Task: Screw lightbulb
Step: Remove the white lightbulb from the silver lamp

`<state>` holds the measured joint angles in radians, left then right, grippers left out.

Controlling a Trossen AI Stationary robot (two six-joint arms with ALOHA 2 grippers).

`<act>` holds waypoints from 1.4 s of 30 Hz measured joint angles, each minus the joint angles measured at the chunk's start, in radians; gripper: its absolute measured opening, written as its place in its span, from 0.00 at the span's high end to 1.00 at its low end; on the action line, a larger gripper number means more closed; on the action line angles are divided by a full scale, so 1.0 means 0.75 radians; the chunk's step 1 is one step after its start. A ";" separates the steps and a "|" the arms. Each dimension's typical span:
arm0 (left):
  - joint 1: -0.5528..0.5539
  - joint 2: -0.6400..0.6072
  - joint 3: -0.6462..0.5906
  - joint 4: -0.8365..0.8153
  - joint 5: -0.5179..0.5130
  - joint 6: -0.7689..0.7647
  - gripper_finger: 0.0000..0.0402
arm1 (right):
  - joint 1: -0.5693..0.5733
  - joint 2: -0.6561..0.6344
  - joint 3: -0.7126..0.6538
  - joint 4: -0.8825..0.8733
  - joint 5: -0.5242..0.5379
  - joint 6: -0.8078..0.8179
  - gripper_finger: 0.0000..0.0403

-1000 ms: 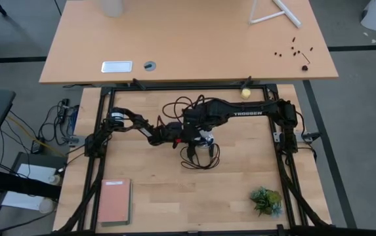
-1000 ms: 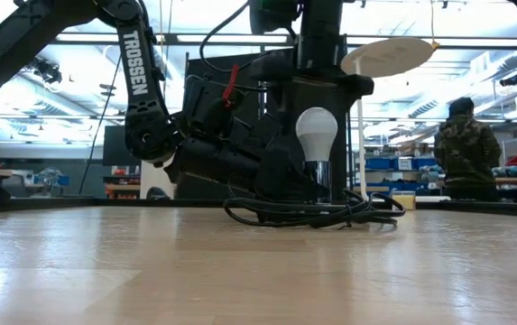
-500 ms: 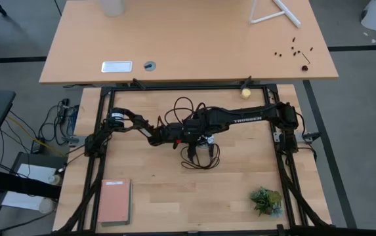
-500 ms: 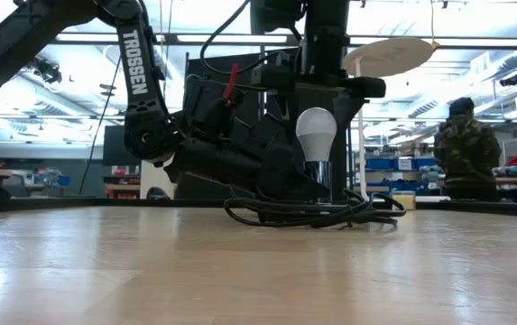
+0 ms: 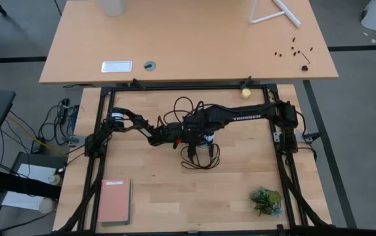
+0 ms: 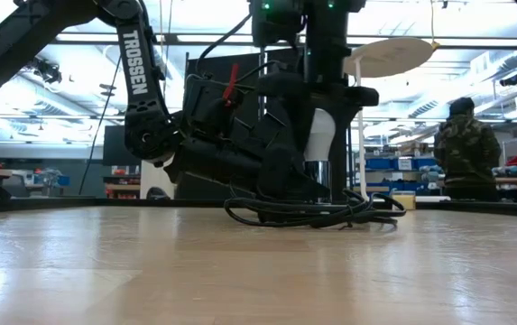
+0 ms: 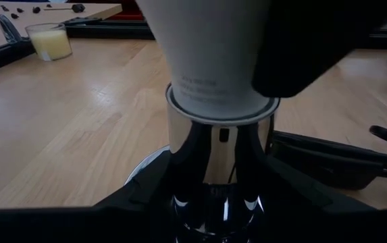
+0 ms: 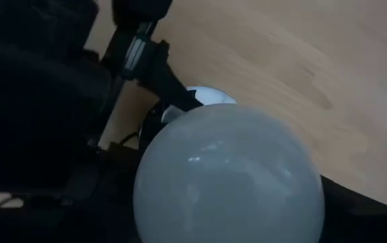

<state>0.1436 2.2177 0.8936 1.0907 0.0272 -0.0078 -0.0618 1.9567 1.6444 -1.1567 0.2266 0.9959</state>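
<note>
Book, salmon-pink with a grey edge [image 5: 115, 201], lies flat at the near-left corner of the light wooden work table [image 5: 240, 190], well apart from the action. Left arm reaches in low from the left edge toward table centre. Left gripper [image 5: 186, 135] sits at the chrome cylindrical socket [image 7: 218, 169], its dark fingers [image 7: 146, 196] flanking the socket base on both sides, apparently bracing it, though actual contact can't be confirmed.

White frosted pear-shaped lightbulb [image 6: 319, 135] stands upright at table centre, narrow neck seated in the socket's top rim; wrist view shows the neck [image 7: 213, 54] entering the chrome collar. Right gripper [image 6: 317, 95] comes down from above and sits over the bulb. In the low view dark fingers cover the bulb's left side and top, leaving only a white strip visible. Right wrist view is filled by the bulb dome [image 8: 230, 179] right under the camera. Whether the fingers actually clamp the glass: can't tell, contact is hidden.

Black cord [image 6: 312, 213] lies coiled in loops on the table around the socket foot, spilling toward the near side [image 5: 199, 157].

Right of that: small yellowish candle in a glass jar [image 5: 245, 93] at the table's far edge, small green plant [image 5: 266, 200] at the near-right corner. Person in a camouflage jacket [image 6: 466, 149] stands in the room behind, far right.
</note>
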 joint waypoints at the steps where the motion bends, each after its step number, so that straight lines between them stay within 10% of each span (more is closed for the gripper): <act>1: 0.000 0.000 0.000 0.000 0.000 -0.001 0.54 | -0.009 0.000 0.000 0.007 -0.014 -0.039 0.37; 9: 0.001 0.000 0.000 0.000 -0.006 -0.009 0.54 | -0.072 -0.004 0.003 0.021 -0.115 -0.520 0.38; 28: 0.002 0.000 0.000 -0.006 -0.006 0.033 0.54 | -0.075 0.001 0.002 -0.030 0.022 -2.547 0.30; 42: 0.003 -0.002 -0.001 -0.014 0.000 0.040 0.54 | -0.034 0.002 0.063 -0.178 0.026 -1.678 0.02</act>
<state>0.1455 2.2166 0.8932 1.0805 0.0275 0.0219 -0.0876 1.9583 1.6915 -1.2905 0.2463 -0.2628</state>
